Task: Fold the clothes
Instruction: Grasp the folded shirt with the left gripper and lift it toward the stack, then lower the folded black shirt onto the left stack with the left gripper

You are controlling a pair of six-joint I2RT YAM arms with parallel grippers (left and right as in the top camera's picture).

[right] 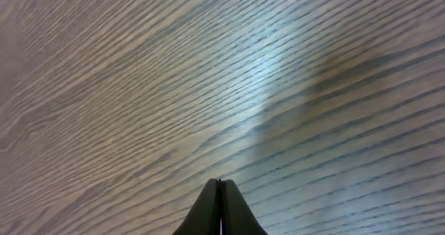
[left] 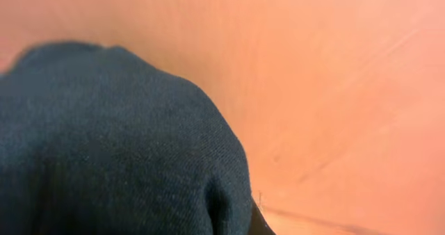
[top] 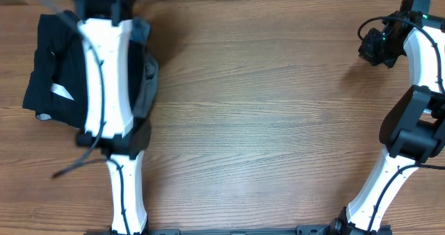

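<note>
Dark, black-looking fabric (left: pixel 111 144) fills the lower left of the left wrist view, very close to the lens. No neck tag shows, so I cannot tell whether it is the black T-shirt. My left arm (top: pixel 104 68) reaches over the clothes pile and past the table's back edge. Only a tip of its fingers shows, beside the fabric in the left wrist view. My right gripper (right: pixel 221 185) is shut and empty, just above bare wood at the far right (top: pixel 375 47).
A pile lies at the far left under my left arm: a black garment with a slanted white strip label (top: pixel 59 82), a grey garment (top: pixel 149 75) and a bit of light-blue fabric (top: pixel 142 30). The wooden table (top: pixel 264 110) spreads between the arms.
</note>
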